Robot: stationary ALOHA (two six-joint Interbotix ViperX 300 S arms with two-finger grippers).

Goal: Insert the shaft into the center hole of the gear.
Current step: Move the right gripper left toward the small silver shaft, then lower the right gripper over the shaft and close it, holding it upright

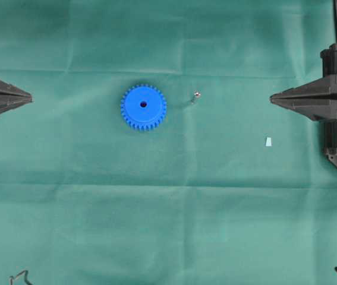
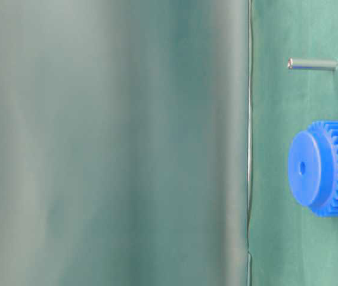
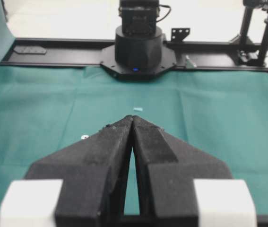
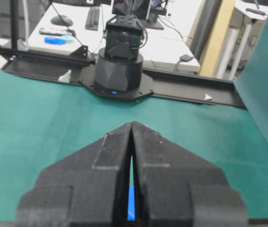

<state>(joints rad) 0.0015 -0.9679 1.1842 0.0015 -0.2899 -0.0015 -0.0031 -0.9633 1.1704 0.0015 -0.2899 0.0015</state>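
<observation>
The blue toothed gear (image 1: 143,107) lies flat on the green cloth left of the middle, its dark center hole (image 1: 142,104) facing up. The tiny silvery shaft (image 1: 195,96) stands apart on the cloth to the gear's right. The table-level view shows both close up: the shaft (image 2: 312,64), the gear (image 2: 326,168) and its hole (image 2: 301,167). My left gripper (image 1: 28,97) sits at the left edge, shut and empty, tips together in its wrist view (image 3: 132,118). My right gripper (image 1: 273,99) is at the right edge, shut and empty (image 4: 131,124). A sliver of the gear (image 4: 131,203) shows between its fingers.
A small pale blue-white scrap (image 1: 268,141) lies on the cloth near my right gripper. The opposite arm's black base (image 3: 137,47) stands at the far end of the cloth in the left wrist view. A green backdrop (image 2: 109,143) fills most of the table-level view.
</observation>
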